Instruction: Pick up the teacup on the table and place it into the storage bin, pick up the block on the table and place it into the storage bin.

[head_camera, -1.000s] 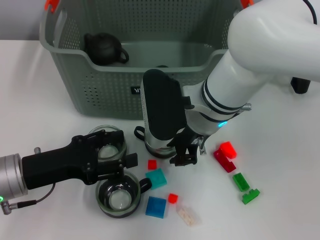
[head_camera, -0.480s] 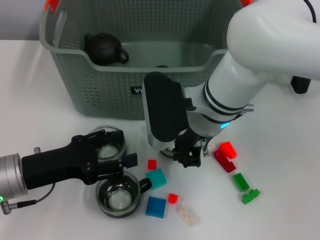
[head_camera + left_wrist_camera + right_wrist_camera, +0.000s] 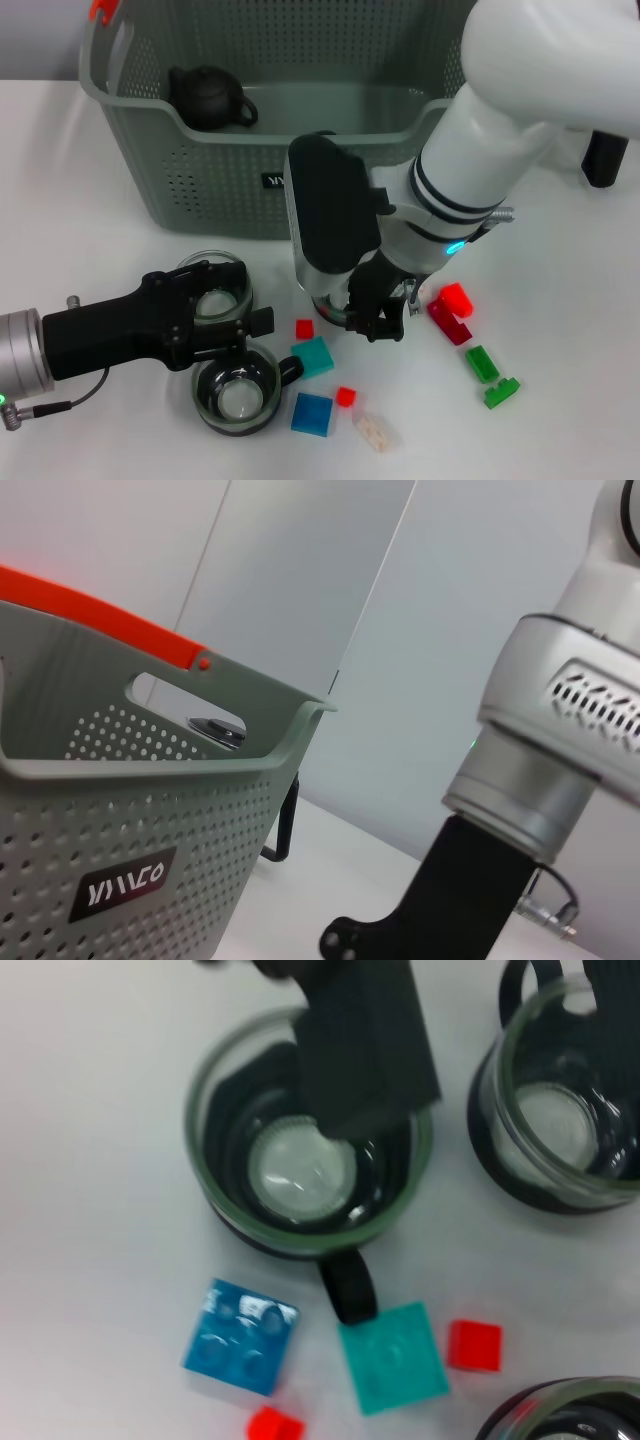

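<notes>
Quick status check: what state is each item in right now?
Grey-green perforated storage bin: upright, open-topped.
Black teapot: upright inside the bin, lid on.
Glass teacup with black handle: upright on the table, empty.
Second glass teacup: upright, left gripper over it.
Third teacup: gripped in right gripper, mostly hidden.

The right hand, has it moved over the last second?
Yes. In the head view the right hand has shifted toward the red blocks, away from the small red cube.
</notes>
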{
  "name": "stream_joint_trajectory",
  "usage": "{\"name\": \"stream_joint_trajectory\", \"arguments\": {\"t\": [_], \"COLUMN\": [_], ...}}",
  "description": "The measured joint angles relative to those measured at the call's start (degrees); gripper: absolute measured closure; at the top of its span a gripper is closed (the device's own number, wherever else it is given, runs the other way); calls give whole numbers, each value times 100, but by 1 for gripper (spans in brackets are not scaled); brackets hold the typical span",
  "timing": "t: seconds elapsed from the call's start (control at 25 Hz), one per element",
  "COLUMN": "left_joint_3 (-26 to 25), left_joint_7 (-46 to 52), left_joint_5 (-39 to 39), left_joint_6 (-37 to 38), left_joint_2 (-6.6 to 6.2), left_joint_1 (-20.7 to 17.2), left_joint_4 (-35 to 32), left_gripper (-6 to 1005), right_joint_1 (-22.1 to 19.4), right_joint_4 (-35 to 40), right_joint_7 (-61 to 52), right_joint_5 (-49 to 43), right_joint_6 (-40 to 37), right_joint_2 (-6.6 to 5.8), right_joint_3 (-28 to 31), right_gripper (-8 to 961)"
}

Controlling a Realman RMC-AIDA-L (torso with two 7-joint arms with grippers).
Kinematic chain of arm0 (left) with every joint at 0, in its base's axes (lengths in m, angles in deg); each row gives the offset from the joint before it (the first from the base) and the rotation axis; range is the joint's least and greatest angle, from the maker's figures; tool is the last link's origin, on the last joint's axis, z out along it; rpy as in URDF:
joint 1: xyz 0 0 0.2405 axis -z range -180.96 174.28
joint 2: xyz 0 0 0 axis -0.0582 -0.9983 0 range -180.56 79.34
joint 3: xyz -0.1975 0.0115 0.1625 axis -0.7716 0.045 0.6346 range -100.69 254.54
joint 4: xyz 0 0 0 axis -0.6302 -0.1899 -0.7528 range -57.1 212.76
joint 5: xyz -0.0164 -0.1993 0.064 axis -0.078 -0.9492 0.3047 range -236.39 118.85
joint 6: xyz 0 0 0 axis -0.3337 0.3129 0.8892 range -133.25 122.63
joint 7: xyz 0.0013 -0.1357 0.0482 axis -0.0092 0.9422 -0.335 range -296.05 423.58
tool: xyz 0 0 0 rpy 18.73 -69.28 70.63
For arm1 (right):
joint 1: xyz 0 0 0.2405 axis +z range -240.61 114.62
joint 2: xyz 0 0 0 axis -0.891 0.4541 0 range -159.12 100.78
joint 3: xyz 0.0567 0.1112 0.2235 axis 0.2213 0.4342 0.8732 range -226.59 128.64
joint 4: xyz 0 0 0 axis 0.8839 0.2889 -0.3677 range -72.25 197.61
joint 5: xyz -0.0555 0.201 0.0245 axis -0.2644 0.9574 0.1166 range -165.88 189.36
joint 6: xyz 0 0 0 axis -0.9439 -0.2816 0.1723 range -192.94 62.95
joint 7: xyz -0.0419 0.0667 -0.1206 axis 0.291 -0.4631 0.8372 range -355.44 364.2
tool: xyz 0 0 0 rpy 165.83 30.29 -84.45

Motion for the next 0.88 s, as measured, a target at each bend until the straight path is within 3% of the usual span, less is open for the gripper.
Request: {"name": "stream_joint_trajectory", "arguments": {"t": [0.36, 0.56, 0.88], "left_joint_3": [-131, -237, -243], "left_joint_7": [8, -3, -9], "left_joint_5": [7, 28, 45], "left_joint_6": [94, 203, 240], "left_joint_2": [-1, -21, -26], "left_joint_1": [-19, -20, -19], "left_joint_4": [-12, -17, -55], "left_gripper": [172, 172, 172], "right_joint_1": [-131, -175, -96], "right_joint_4": [690, 1230, 2331], "right_joint_7": [48, 41, 113], "right_joint_5": [-130, -469, -373], "right_joint_6": [-1412, -2229, -3223], "right_joint_2": [-81, -90, -222], "right_joint_3": [1303, 2262, 4042], "right_gripper": [896, 896, 896]}}
